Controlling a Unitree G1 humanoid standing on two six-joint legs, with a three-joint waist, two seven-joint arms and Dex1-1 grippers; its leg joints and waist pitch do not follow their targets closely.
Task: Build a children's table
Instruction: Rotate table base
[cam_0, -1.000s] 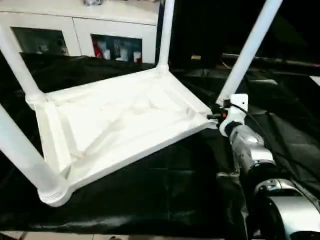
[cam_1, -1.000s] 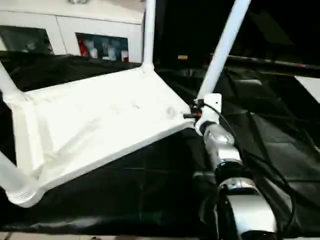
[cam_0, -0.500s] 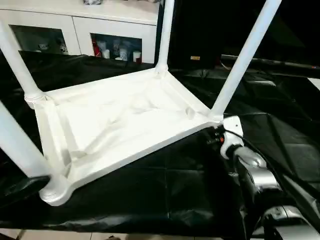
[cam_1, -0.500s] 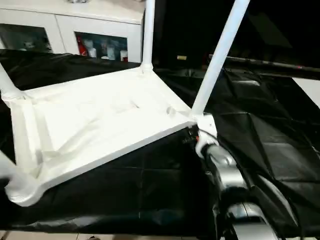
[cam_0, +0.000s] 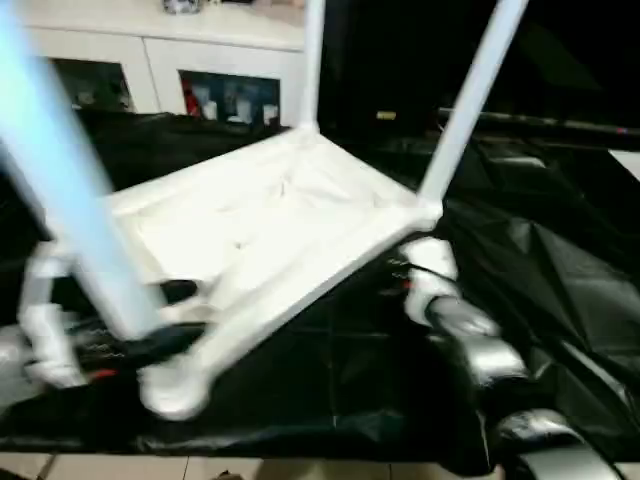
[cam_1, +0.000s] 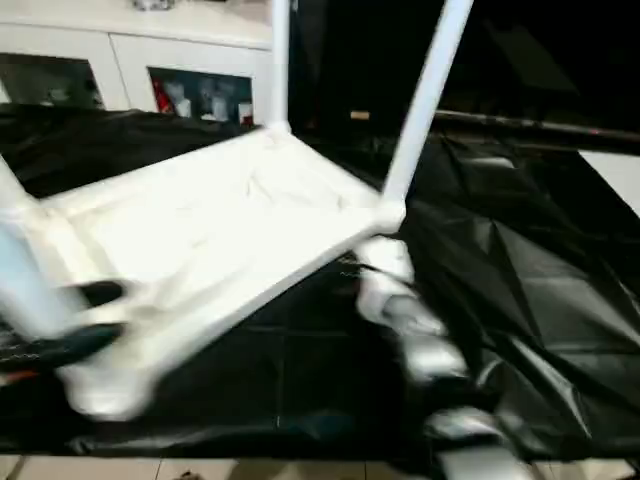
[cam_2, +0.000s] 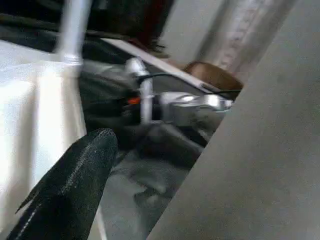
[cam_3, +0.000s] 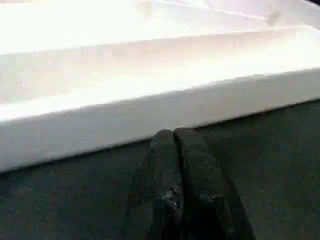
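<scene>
So our children's table (cam_0: 270, 215) is sitting upside down on the big black-covered work table (cam_0: 560, 270), with its legs sticking up in the air. The far legs rise out of their corner sockets – one at the back (cam_0: 312, 60), one on the right (cam_0: 470, 100) – and a near one (cam_0: 70, 200) goes up past the head camera on the left, looking blurry and bluish. The near-left corner socket (cam_0: 170, 385) sits close to the front edge of the work table.

Our left gripper (cam_0: 165, 315) is down at that near-left corner with its two black fingers spread wide, one above the other. One finger (cam_0: 175, 291) shows just beside the base of the near leg, the other (cam_0: 160, 345) lower, right over the corner socket. We honestly can't tell whether either one is touching the plastic – that whole area is smeared. In the left wrist view one black finger (cam_2: 65, 190) sits next to the white rim, and a pale leg passes close by.

Our right gripper (cam_3: 177, 150) is clenched tight with nothing in it, fingertips pressed together. It sits low over the black cover, just in front of the table's white side rim (cam_3: 150, 115), near the right corner. The fingertips look very close to the rim, but we can't say if they touch.

Behind it all there's a white cabinet (cam_0: 150, 60) with glass doors.
</scene>
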